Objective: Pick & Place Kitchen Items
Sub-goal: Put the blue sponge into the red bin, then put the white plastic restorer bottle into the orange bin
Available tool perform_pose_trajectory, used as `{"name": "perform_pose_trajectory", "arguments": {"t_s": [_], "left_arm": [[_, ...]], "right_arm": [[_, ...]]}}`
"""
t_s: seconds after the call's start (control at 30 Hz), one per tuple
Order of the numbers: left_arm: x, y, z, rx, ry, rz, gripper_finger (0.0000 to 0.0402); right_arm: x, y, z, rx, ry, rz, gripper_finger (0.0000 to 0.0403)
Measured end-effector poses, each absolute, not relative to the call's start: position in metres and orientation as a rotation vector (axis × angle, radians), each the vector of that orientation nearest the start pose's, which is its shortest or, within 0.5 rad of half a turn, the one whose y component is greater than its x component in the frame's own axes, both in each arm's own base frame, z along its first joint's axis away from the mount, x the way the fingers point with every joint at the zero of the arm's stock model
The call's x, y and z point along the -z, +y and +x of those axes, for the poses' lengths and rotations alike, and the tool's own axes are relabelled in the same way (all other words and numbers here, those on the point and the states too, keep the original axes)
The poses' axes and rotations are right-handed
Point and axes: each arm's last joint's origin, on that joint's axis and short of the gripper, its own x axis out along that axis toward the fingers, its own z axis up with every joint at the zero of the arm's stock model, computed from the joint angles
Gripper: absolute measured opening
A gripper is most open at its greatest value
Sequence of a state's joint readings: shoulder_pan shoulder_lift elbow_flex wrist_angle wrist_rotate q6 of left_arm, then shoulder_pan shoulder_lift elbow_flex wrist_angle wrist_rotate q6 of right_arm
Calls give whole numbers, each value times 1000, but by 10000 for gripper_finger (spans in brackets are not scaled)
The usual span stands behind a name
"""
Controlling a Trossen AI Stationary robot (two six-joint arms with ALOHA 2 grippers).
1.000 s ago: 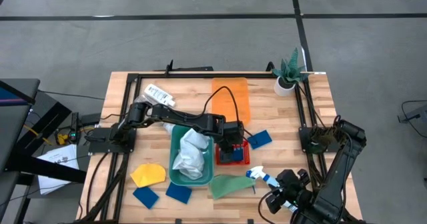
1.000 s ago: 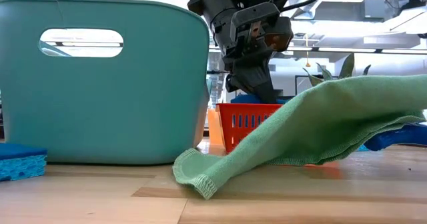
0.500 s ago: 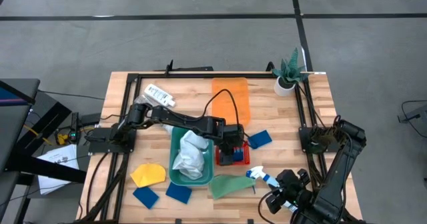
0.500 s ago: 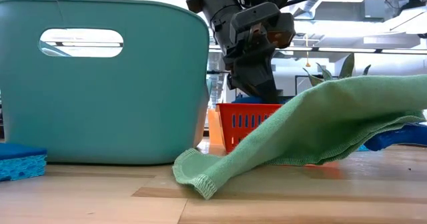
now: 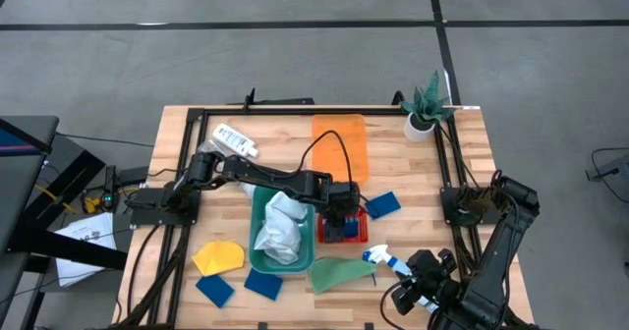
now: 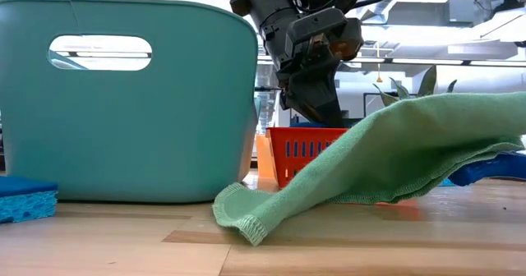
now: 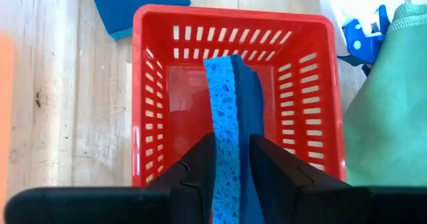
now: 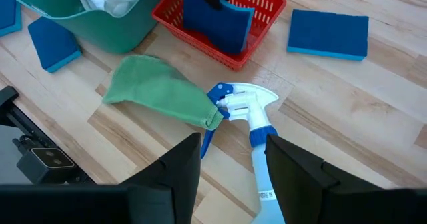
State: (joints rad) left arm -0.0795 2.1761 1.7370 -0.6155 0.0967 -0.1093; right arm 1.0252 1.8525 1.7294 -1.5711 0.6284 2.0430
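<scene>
My left gripper (image 5: 339,215) is over the red basket (image 5: 360,234), part open around a blue sponge (image 7: 230,111) that stands on edge inside it. My right gripper (image 8: 230,174) is open and empty at the near right, above the clear spray bottle with the blue trigger (image 8: 248,107), which lies on the table. The green cloth (image 5: 337,272) lies beside the bottle, touching its trigger. A white cloth (image 5: 280,224) fills the teal bin (image 5: 257,253). The yellow cloth (image 5: 218,257), three loose blue sponges (image 5: 262,283) (image 5: 214,291) (image 5: 381,205) and the small white bottle (image 5: 234,139) lie on the table. My left gripper has the sponge's two broad faces (image 7: 231,159) between its two fingers at its upper end. The fingers come from above, pointing down. The sponge stands on edge, its lower part inside the red basket (image 8: 220,31); whether it touches the floor I cannot tell.
An orange mat (image 5: 340,145) lies at the far middle. A green plant in a white pot (image 5: 423,114) stands at the far right corner. The teal bin stands right against the red basket. Bare wood shows between the right-hand blue sponge and the plant.
My left gripper has begun to open over the red basket, letting the blue sponge go.
</scene>
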Motion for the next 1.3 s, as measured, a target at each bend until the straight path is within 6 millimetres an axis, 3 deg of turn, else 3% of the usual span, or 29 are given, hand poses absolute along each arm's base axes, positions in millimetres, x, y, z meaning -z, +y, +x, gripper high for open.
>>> {"name": "perform_pose_trajectory", "arguments": {"t_s": [0.27, 0.57, 0.73, 0.9, 1.07, 1.3], "left_arm": [[-195, -40, 465, 103, 1015, -107, 88], [-227, -38, 460, 87, 914, -98, 88], [-259, -37, 450, 98, 839, -88, 88], [-304, -36, 431, 134, 726, -18, 88], [-355, -34, 403, 141, 600, -8, 88], [-413, -30, 355, 120, 458, -25, 88]], "right_arm": [[-296, 276, 187, 779, 804, 568, 159], [-296, 275, 188, 781, 804, 569, 159], [-296, 274, 189, 786, 800, 572, 159], [-302, 266, 196, 792, 731, 589, 159], [-317, 244, 209, 794, 665, 572, 159], [-341, 201, 225, 791, 785, 526, 159]]}}
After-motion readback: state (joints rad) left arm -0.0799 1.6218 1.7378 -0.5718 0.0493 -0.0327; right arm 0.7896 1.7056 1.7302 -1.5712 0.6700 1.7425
